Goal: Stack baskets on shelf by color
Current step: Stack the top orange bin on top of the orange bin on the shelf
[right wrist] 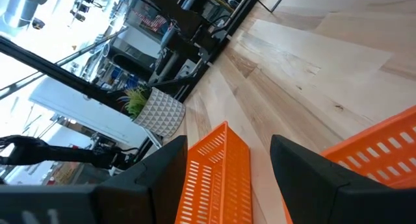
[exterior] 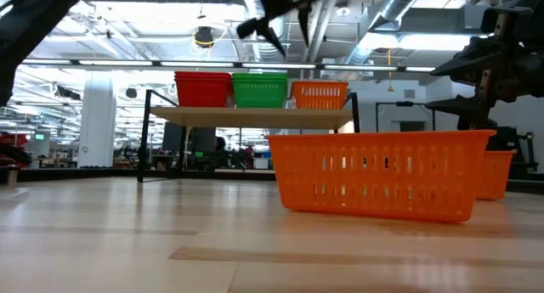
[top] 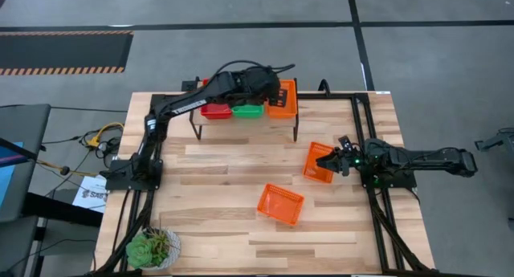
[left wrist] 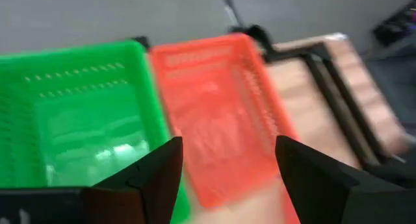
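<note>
Open tabletop (top: 217, 169) before the shelf (top: 241, 120); 2 orange baskets (top: 280, 204) toward the right.

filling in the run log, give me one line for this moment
left hand: open above orange basket on shelf | right hand: open at orange basket on table | another orange basket: loose

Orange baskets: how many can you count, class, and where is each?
3: one on the shelf beside the green stack, one at the right gripper, one loose mid-table. Stacked ones may be hidden.
</note>
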Robot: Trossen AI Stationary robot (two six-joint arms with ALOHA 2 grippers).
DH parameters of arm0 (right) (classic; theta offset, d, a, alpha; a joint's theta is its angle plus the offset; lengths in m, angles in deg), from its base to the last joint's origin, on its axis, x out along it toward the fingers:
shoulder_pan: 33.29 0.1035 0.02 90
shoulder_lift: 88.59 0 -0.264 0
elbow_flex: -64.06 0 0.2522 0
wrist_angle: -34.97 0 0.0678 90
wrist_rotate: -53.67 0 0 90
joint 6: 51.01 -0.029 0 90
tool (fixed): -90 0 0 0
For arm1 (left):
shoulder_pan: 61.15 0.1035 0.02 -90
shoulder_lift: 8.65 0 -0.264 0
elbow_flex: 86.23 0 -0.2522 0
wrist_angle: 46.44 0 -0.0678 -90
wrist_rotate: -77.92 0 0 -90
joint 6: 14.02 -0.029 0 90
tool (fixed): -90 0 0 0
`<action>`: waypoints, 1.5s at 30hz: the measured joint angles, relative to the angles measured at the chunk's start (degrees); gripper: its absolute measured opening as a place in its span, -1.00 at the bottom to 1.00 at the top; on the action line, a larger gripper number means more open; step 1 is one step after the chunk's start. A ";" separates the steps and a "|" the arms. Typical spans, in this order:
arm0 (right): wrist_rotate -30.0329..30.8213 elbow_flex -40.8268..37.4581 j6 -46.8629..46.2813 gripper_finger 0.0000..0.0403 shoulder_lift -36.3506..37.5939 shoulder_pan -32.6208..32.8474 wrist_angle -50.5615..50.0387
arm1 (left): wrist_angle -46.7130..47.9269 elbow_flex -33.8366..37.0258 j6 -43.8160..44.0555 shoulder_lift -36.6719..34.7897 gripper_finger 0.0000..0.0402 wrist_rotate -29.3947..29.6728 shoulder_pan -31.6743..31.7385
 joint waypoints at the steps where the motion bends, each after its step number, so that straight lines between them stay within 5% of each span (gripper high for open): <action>1: 0.00 0.01 -0.03 0.21 0.02 0.02 0.07 | -0.02 0.00 -0.03 -0.84 0.15 -0.43 -0.76; 9: -3.21 6.69 1.09 0.21 -0.02 -0.11 -2.80 | -5.16 -0.06 -2.14 -4.84 0.13 -2.07 -9.41; 13: -2.57 19.47 9.93 0.19 -1.25 -0.09 -26.36 | -6.56 -0.02 -2.16 -4.99 0.13 -2.01 -13.48; 19: 11.12 37.32 16.69 0.00 -15.29 -0.70 -63.10 | -5.01 -0.02 -2.15 -5.06 0.13 -1.53 -18.20; 23: 14.96 40.62 15.59 -0.17 -24.26 -1.71 -72.50 | -3.37 -0.02 -1.80 -5.06 0.12 1.69 -20.76; 35: 13.73 38.58 13.05 -0.53 -44.14 -1.95 -67.85 | 7.31 -0.02 4.86 -5.06 0.12 3.10 -25.66; 41: 12.78 38.58 14.27 -0.54 -52.62 -1.95 -58.07 | 12.83 -0.02 8.34 -5.17 0.12 3.02 -26.72; 45: 6.56 38.61 16.02 -0.54 -57.60 -1.88 -48.03 | 15.45 0.00 10.49 -6.60 0.12 3.07 -27.27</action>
